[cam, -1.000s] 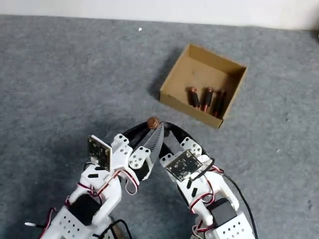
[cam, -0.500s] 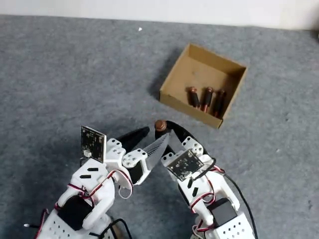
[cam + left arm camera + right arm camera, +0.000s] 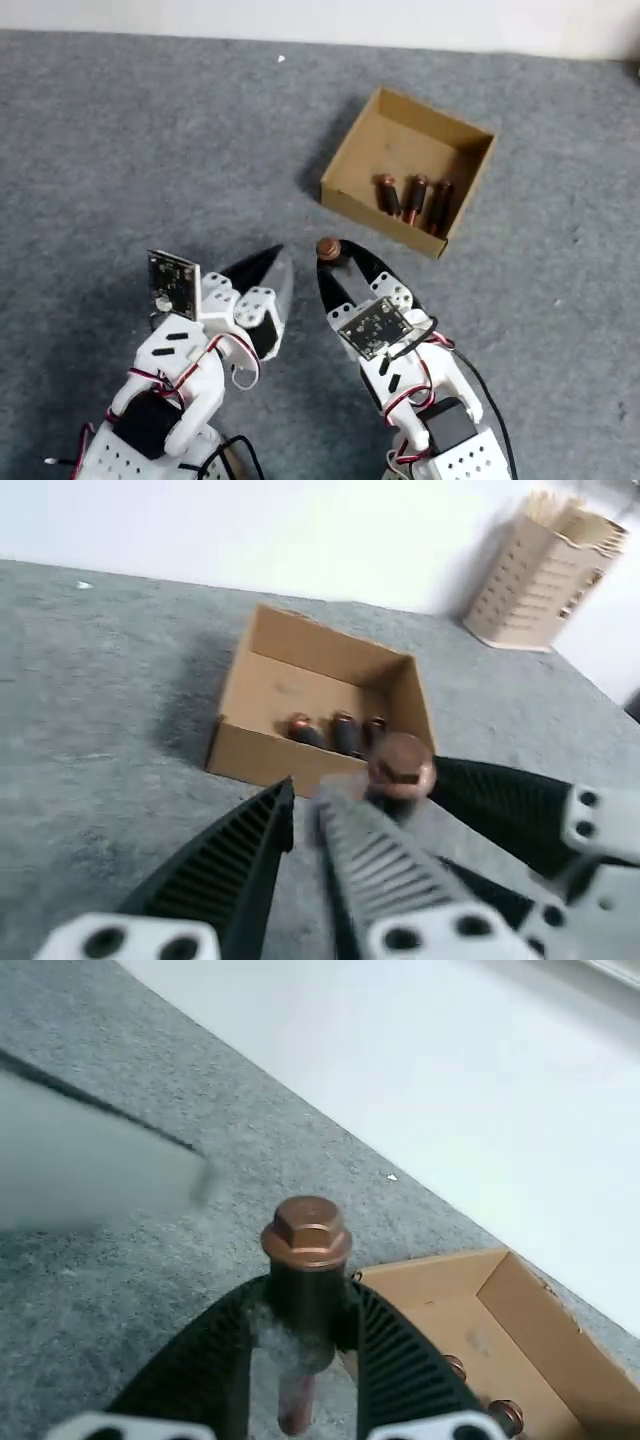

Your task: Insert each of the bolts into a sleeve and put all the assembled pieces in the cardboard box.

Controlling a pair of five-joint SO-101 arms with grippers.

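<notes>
My right gripper [image 3: 336,258] is shut on an assembled piece [image 3: 327,248] held upright just in front of the cardboard box [image 3: 370,215]. In the right wrist view the copper bolt head [image 3: 306,1232] tops a dark sleeve [image 3: 305,1305] clamped between the black fingers [image 3: 395,1360]. My left gripper [image 3: 280,258] hangs to the left of it, apart from it, with a narrow gap between its fingers [image 3: 250,850] and nothing in them. The left wrist view has the bolt head [image 3: 402,765] just beyond its tips. Three assembled pieces [image 3: 413,198] lie side by side in the box.
Grey carpet [image 3: 150,150] covers the table, with a white wall along the far edge. A slotted wooden holder [image 3: 540,570] stands far behind the box in the left wrist view. Open carpet lies left of the box and around both arms.
My left gripper let go of the piece, drew back to the left and narrowed its fingers. The right gripper kept the piece and shifted it slightly right, toward the box.
</notes>
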